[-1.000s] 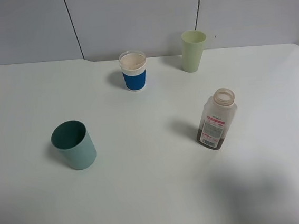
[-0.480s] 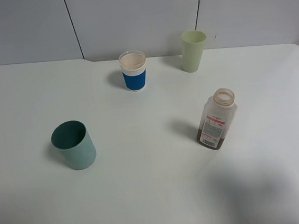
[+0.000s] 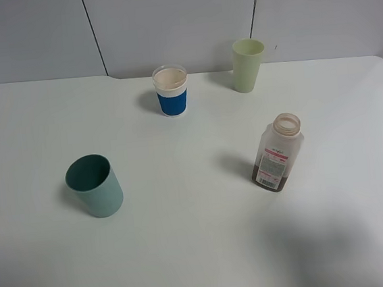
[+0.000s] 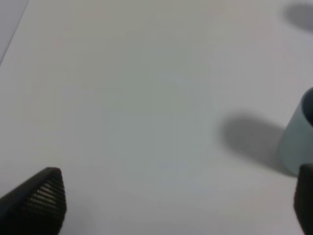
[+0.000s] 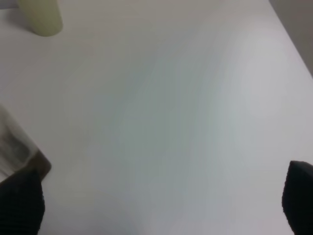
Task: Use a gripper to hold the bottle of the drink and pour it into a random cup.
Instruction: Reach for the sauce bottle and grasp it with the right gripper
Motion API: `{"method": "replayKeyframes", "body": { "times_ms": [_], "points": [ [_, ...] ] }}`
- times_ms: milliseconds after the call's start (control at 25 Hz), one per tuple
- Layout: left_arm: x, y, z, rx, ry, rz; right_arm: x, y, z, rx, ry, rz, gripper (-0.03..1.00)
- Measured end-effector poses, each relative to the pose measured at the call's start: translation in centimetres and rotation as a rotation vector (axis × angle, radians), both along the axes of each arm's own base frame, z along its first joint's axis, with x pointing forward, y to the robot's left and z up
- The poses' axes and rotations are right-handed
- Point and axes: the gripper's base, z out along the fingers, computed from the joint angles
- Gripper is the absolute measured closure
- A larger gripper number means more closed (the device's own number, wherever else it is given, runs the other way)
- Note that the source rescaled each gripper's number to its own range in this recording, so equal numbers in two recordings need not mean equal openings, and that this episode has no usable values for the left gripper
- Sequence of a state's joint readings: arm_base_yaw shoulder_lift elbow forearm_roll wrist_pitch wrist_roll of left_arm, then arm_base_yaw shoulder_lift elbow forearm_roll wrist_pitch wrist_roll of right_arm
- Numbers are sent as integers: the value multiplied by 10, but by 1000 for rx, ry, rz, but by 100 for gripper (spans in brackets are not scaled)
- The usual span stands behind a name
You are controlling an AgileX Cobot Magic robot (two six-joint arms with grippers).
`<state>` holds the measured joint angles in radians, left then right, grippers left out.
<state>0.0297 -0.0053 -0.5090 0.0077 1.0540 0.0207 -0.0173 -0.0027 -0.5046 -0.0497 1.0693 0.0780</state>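
Note:
The bottle of the drink [image 3: 277, 153] stands upright on the white table at the right, uncapped, with brown liquid at its base; its lower part shows at the edge of the right wrist view [image 5: 17, 154]. Three cups stand around: a teal cup [image 3: 94, 185] at the left, a blue-banded white cup [image 3: 171, 91] at the back middle, and a pale green cup [image 3: 248, 65] at the back right. No gripper shows in the exterior high view. My left gripper [image 4: 178, 200] is open over bare table near the teal cup [image 4: 298, 142]. My right gripper [image 5: 161, 203] is open beside the bottle.
The white table [image 3: 188, 252] ends at a grey panelled wall [image 3: 166, 17] behind the cups. The pale green cup [image 5: 41, 14] shows at the far end of the right wrist view. The table's right edge [image 5: 293, 34] shows there too.

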Motion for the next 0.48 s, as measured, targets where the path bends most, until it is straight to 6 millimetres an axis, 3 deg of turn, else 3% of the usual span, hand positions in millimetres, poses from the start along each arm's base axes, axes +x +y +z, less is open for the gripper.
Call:
{"method": "replayKeyframes", "body": {
  "times_ms": [200,480],
  "points": [
    [0,0,0,0,0,0,13,1,2,19,68,12,-1],
    [0,0,0,0,0,0,54,2,33,-3,108,44,-1]
  ]
}}
